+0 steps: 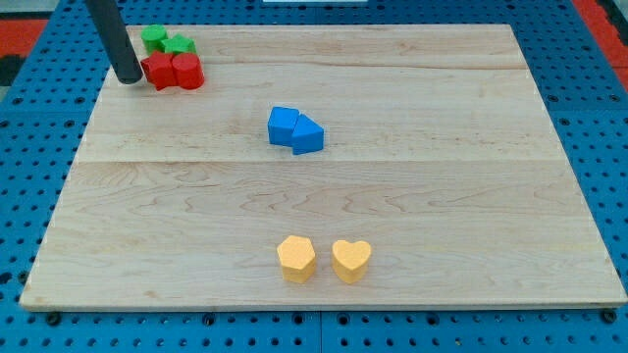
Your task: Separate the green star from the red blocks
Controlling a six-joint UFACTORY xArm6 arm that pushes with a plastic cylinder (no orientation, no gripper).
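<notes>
Two green blocks sit at the view's top left: a green star-like block (154, 38) and a second green block (180, 45) to its left, touching. Just below them are two red blocks, the left one (158, 72) and the right one (187, 71), pressed together and touching the green ones. My tip (128, 77) is on the board just left of the left red block, very close to it or touching it. The dark rod rises up and left out of the view.
Two blue blocks (294, 129) sit together near the middle of the wooden board (442, 196). A yellow hexagon (295, 258) and a yellow heart (350, 260) lie near the bottom edge. The board's top left corner is close to the cluster.
</notes>
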